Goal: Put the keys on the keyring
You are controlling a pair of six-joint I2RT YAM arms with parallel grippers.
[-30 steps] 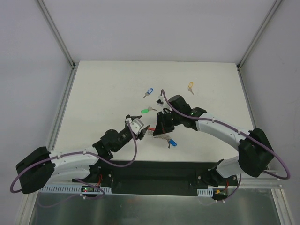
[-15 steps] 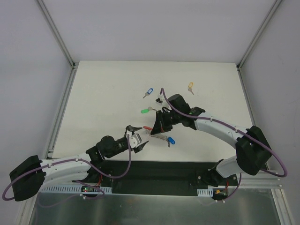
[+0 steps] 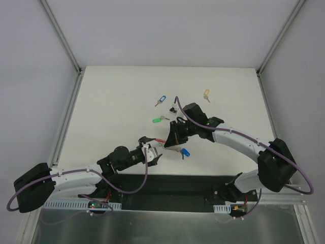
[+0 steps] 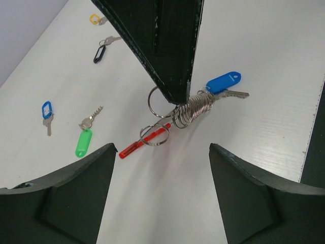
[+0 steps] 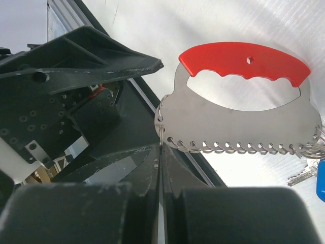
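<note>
While pinching the keyring (image 5: pixel 238 58) by its thin edge, shut tight: right pincer (image 5: pixel 161 146). Nothing else in that grip. Near the middle front of the desk (image 3: pixel 111 101), hanging down from the black fingertip. Down low by the desk, its red half (image 4: pixel 144 141); cannot tell whether touching. Up beside the fingertip, its grey coil (image 4: pixel 195 108). Dangling by the red half, two silver rings (image 4: pixel 154 136).

Wide open and holding nothing: left pincer (image 4: pixel 162 152). Low over the desk, facing the keyring from close by, not touching it.

Right at the far end of the grey coil, touching it: blue key (image 4: pixel 223 82). Cannot tell whether hooked on.

Flat on the desk, away from the keyring: four more keys, each with a bright tag and a small silver blade. Closest, green key (image 4: pixel 83 142). Next, black key. Farther back, second blue key. Farthest of all, yellow key (image 4: pixel 95 19).
</note>
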